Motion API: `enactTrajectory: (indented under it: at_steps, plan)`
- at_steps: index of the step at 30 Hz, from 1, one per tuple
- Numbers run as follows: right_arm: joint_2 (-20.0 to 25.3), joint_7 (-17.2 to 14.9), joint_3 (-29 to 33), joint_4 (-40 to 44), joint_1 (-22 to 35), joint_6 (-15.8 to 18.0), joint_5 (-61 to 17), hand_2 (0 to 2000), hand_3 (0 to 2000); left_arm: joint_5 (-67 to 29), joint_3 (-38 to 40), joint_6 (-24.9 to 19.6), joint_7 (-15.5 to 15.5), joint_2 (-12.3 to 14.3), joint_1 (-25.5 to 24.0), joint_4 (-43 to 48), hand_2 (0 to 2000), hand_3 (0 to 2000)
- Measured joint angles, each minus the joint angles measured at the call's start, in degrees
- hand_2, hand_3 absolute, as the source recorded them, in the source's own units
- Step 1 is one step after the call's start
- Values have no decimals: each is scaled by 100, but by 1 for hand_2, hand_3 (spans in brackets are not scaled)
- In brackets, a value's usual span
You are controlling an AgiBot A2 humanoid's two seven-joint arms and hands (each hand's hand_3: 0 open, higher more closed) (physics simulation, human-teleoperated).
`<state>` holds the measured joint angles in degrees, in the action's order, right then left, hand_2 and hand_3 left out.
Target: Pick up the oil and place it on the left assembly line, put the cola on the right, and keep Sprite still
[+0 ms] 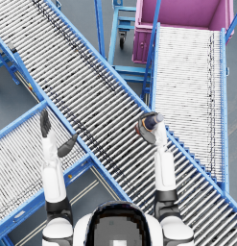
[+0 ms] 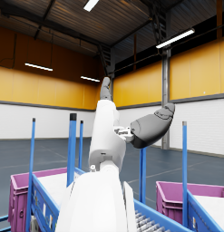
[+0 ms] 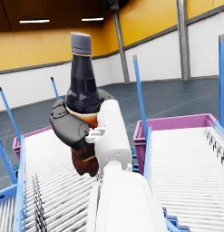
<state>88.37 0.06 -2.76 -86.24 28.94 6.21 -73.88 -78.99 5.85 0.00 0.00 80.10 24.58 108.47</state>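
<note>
The cola bottle [image 3: 82, 93] looks like glossy dark plastic, its cap [image 3: 81, 43] matt grey. The conveyor rollers [image 1: 91, 96] look like bare metal, the frame [image 1: 223, 96] smooth blue-painted. The far bin [image 1: 187, 12] looks like smooth pink plastic.

The warehouse walls [image 2: 22, 120] are white below and orange above. Strip lights [image 2: 174, 38] hang under a dark ceiling [image 2: 63, 18]. The floor [image 2: 45, 154] is dark grey, and a magenta bin [image 2: 172, 204] stands nearby.

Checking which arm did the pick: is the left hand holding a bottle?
No, the left hand is raised with nothing in it; the dark bottle sits in the right hand.
</note>
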Motion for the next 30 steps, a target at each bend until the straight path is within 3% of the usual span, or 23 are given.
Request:
enactTrajectory:
  at_steps: [5, 11, 12, 13, 17, 20, 23, 26, 30]
  plan:
    - [-156, 6, 847, 298, 650, -3, 2, 2000, 2000, 0, -177, 0, 0, 15, 35, 96, 0, 0]
    - [-413, -2, 1577, 1661, 1458, 4, 2, 2000, 2000, 0, -263, 0, 0, 34, 81, 148, 0, 0]
    - [-455, -2, 1680, 1999, 1597, -16, 2, 639, 1673, 0, -280, 0, 0, 38, 90, 154, 0, 0]
    - [-506, -3, 1779, 2382, 1766, -187, 4, 0, 1347, 0, -292, 0, 0, 42, 101, 159, 0, 0]
    - [-829, -6, 2188, 4204, 2705, -508, 6, 0, 40, 0, -316, 0, 0, 53, 134, 179, 0, 0]
    - [-1000, -6, 2400, 4869, 3153, -580, 9, 0, 0, 0, -363, 0, 0, 65, 134, 205, 0, 0]
    - [-1090, -6, 2450, 4891, 3345, -606, 11, 0, 0, 0, -392, 0, 0, 79, 107, 242, 0, 0]
    - [-1072, -6, 2272, 4222, 3209, -616, 11, 0, 0, -1, -391, 0, 0, 92, 103, 238, 0, 0]
    - [-975, -6, 1940, 2704, 2743, -620, 8, 0, 0, 0, -432, 0, 0, 109, 186, 192, 0, 0]
